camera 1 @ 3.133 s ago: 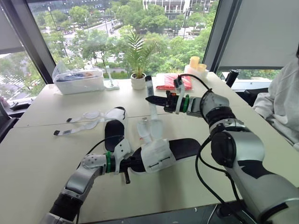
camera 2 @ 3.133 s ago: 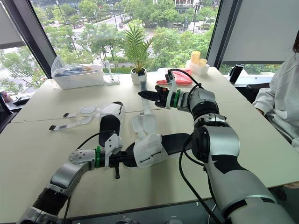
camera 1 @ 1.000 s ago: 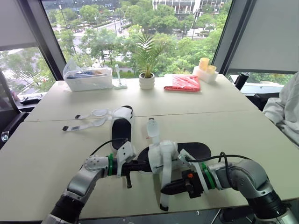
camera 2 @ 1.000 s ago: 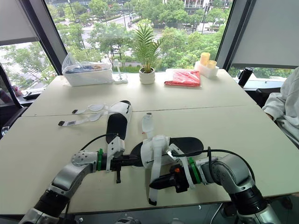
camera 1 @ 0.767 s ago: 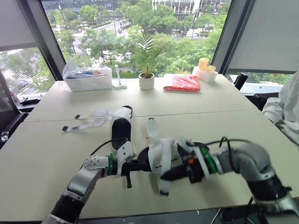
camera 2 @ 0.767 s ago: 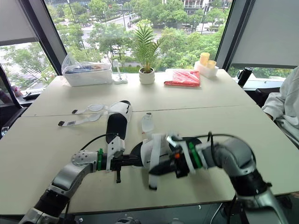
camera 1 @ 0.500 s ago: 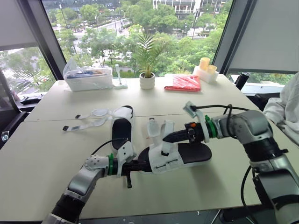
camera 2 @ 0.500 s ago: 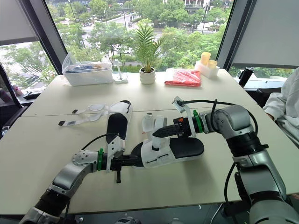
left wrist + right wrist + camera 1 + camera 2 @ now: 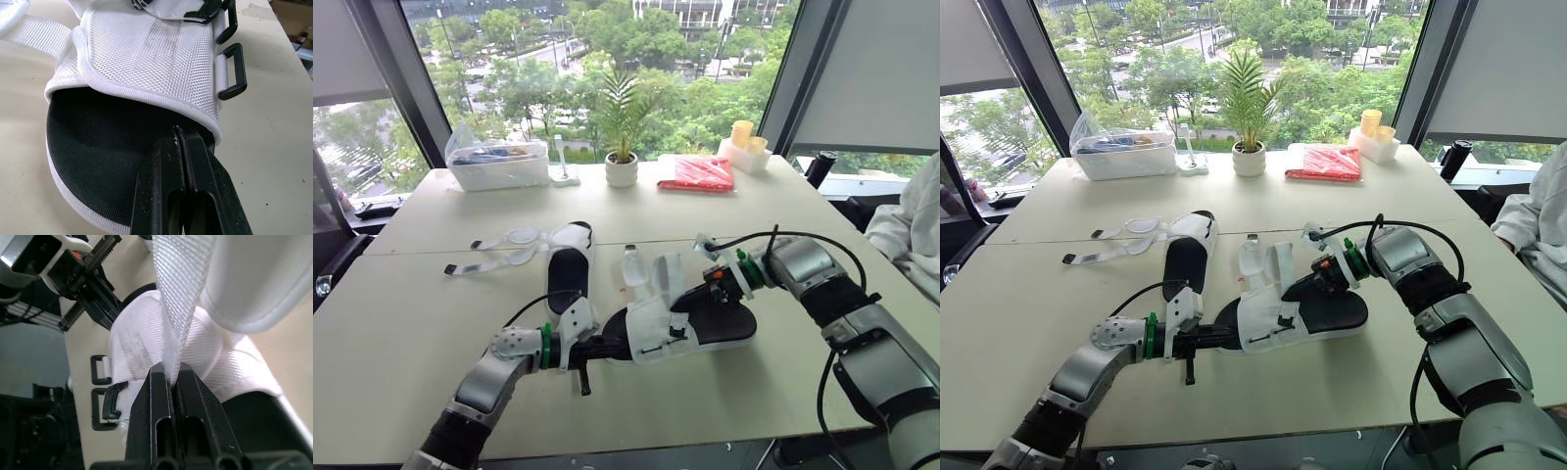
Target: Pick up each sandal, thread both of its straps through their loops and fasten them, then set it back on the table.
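Beige worktop (image 9: pixel 401 294) runs across the whole scene to the windows, and at its right edge sits a person in a white sleeve (image 9: pixel 913 220). Along the far side stand a clear plastic box (image 9: pixel 497 166), a potted plant (image 9: pixel 621 168), a red packet (image 9: pixel 695 173) and a small stack of yellow cups (image 9: pixel 741 137). Two sandals with black soles and white uppers lie in the middle of the worktop. The near sandal (image 9: pixel 651 331) lies crosswise in front of the robot, its sole seemingly resting on the surface. The second sandal (image 9: pixel 566 269) lies just behind it toward the robot's left, its unfastened straps (image 9: pixel 494 250) spread flat on the worktop farther left. The left jaws are closed on nothing at the left end of the near sandal, resting on the black sole by the edge of the white upper. The right jaws reach in from the right and are clamped shut on a white webbing strap (image 9: pixel 181 293) of the same sandal, which stands up from the upper. Black rectangular loops (image 9: pixel 234 72) sit side by side on the upper's outer flank, apart from the held strap.
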`<state>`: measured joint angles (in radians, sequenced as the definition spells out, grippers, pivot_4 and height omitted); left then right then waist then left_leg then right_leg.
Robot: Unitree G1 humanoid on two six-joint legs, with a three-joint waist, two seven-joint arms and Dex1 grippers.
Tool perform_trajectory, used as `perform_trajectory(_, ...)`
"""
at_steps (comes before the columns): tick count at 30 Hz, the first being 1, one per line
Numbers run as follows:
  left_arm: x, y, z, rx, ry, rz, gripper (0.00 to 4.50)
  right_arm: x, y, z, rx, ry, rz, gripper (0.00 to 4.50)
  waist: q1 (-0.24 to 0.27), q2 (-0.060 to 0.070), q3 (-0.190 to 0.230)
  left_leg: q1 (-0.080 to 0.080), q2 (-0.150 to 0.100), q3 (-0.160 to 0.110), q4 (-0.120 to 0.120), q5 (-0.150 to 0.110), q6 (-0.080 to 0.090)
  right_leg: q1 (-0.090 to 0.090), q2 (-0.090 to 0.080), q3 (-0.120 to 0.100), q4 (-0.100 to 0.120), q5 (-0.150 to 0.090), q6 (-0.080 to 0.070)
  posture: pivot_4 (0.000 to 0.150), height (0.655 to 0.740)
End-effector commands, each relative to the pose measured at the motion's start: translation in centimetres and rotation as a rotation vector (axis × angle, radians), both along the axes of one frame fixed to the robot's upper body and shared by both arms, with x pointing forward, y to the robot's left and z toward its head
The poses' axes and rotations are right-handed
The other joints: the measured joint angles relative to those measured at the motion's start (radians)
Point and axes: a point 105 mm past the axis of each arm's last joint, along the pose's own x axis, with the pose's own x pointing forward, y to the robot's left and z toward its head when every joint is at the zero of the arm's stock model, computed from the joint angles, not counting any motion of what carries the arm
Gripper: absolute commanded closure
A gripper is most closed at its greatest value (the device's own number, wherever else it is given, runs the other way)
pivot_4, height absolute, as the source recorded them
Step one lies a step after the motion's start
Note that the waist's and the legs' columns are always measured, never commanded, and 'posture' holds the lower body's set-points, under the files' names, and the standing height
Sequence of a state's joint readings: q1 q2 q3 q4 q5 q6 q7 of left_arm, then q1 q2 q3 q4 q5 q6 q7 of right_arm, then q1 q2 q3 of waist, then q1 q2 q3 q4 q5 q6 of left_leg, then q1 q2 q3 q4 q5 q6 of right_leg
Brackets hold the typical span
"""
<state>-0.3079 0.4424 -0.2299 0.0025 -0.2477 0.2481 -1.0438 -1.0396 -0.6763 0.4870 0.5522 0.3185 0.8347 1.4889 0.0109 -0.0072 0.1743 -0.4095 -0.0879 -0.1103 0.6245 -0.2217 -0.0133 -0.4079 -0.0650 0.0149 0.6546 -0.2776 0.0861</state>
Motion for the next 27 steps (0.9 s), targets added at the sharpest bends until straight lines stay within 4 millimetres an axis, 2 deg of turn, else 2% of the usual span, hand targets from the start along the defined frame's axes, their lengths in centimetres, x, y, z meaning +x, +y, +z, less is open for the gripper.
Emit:
perform_trajectory(1, -0.4, -0.1, -0.7, 0.022, 0.019, -0.010, 4.50, 0.2, 0.1, 1.4, -0.021, -0.085, 0.063, 4.48, 0.000, 0.000, 0.000, 0.000, 0.000, 0.000, 0.000, 0.000, 0.000, 0.000, 0.000, 0.000, 0.000, 0.000, 0.000, 0.150, 0.7400)
perform_trajectory(14, -0.3, -0.1, -0.6, 0.016, 0.020, -0.001, 4.50, -2.2, 2.3, 2.3, -0.005, -0.182, 0.237, 4.48, 0.001, 0.000, 0.000, 0.000, 0.000, 0.000, 0.000, 0.000, 0.000, 0.000, 0.000, 0.000, 0.000, 0.000, 0.000, 0.150, 0.7400)
perform_trajectory(20, -0.3, 0.0, -0.6, 0.014, 0.019, 0.002, 4.50, -2.2, 2.7, 2.1, 0.006, -0.224, 0.250, 4.48, 0.000, 0.000, 0.000, 0.000, 0.000, 0.000, 0.000, 0.000, 0.000, 0.000, 0.000, 0.000, 0.000, 0.000, 0.000, 0.150, 0.7400)
perform_trajectory(27, -0.4, -0.1, -0.6, 0.014, 0.020, 0.001, 4.50, -1.2, 3.2, 2.4, 0.004, -0.283, 0.244, 4.48, 0.001, 0.000, 0.000, 0.000, 0.000, 0.000, 0.000, 0.000, 0.000, 0.000, 0.000, 0.000, 0.000, 0.000, 0.000, 0.150, 0.7400)
